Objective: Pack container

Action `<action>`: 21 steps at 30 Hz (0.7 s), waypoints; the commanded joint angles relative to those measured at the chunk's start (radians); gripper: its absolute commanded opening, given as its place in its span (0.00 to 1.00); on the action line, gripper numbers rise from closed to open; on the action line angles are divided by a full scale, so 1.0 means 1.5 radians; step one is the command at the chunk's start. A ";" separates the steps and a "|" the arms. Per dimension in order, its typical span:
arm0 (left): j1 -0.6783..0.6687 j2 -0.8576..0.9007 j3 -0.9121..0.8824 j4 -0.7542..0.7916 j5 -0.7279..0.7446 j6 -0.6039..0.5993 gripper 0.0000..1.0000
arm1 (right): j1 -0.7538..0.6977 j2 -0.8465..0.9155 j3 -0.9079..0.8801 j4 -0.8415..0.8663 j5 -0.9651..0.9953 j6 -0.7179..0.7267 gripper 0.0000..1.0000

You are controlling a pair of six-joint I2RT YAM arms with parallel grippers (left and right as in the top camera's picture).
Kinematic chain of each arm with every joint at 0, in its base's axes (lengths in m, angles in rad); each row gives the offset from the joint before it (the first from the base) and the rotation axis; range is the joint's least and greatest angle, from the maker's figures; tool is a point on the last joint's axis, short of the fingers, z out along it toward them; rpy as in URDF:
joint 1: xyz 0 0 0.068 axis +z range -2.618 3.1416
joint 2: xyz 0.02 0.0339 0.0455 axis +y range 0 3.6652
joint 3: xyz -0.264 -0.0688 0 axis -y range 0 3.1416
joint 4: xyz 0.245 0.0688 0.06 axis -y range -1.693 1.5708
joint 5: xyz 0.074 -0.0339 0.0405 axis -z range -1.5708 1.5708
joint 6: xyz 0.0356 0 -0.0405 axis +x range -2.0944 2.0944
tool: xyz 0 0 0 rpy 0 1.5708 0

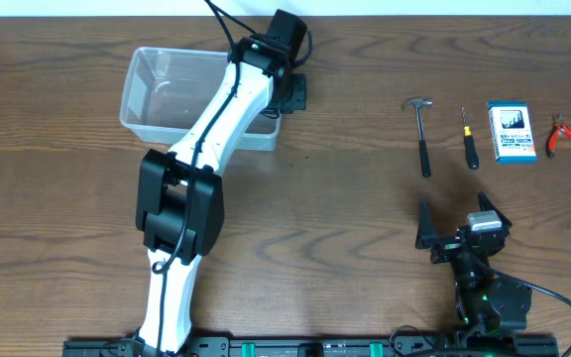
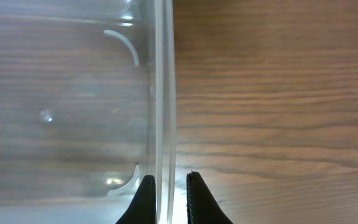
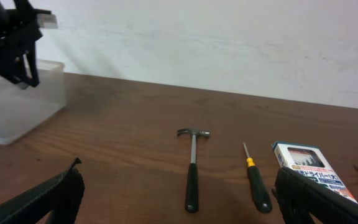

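I've got left gripper [image 2: 166, 182] clamped on container [image 1: 139, 91] wall; right gripper [image 1: 459, 220] spread wide, empty, well apart from container.

The container [image 1: 162, 99] sits at the far left of the table [image 1: 345, 198]. The left gripper [image 2: 168, 190] is astride its right-hand wall, one finger inside and one outside. Well apart to the right, a row runs left to right: hammer [image 1: 422, 134], screwdriver [image 1: 469, 139], box [image 1: 512, 131], pliers [image 1: 566, 136], none touching its neighbour. The right gripper [image 1: 459, 223] stands nearer the front edge, before the screwdriver and box, clear of both.
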 commanded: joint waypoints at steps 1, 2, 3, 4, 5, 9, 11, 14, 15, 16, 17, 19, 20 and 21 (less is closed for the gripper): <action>-0.016 -0.018 -0.002 0.020 0.042 -0.027 0.06 | 0.006 -0.004 -0.001 -0.003 0.002 -0.006 0.99; -0.020 -0.018 -0.002 0.026 0.041 -0.029 0.06 | 0.006 -0.004 -0.001 -0.003 0.002 -0.006 0.99; -0.023 -0.018 -0.002 0.033 0.041 -0.028 0.06 | 0.006 -0.004 -0.001 -0.003 0.002 -0.006 0.99; -0.024 -0.018 -0.002 0.038 0.040 -0.028 0.06 | 0.006 -0.004 -0.001 -0.003 0.002 -0.006 0.99; -0.024 -0.018 -0.002 0.041 0.039 -0.027 0.06 | 0.006 -0.004 -0.001 -0.003 0.002 -0.006 0.99; -0.017 -0.018 -0.002 0.060 0.038 0.012 0.07 | 0.006 -0.004 -0.001 -0.003 0.002 -0.006 0.99; -0.011 -0.018 -0.002 0.063 0.039 0.026 0.22 | 0.006 -0.004 -0.001 -0.003 0.002 -0.006 0.99; -0.003 -0.018 -0.002 0.063 0.038 0.042 0.36 | 0.006 -0.004 -0.001 -0.003 0.002 -0.006 0.99; -0.001 -0.018 -0.002 0.063 0.038 0.048 0.46 | 0.006 -0.004 -0.001 -0.003 0.002 -0.006 0.99; 0.002 -0.018 -0.002 0.063 0.038 0.055 0.52 | 0.006 -0.004 -0.001 -0.003 0.002 -0.006 0.99; 0.005 -0.018 -0.002 0.064 0.038 0.063 0.52 | 0.006 -0.004 -0.001 -0.003 0.002 -0.006 0.99; 0.010 -0.018 -0.002 0.068 0.031 0.075 0.55 | 0.006 -0.004 -0.001 -0.003 0.002 -0.006 0.99; 0.012 -0.018 -0.002 0.069 0.023 0.075 0.56 | 0.006 -0.004 -0.001 -0.003 0.002 -0.006 0.99; 0.014 -0.020 -0.002 0.071 0.017 0.078 0.57 | 0.006 -0.004 -0.001 -0.003 0.002 -0.006 0.99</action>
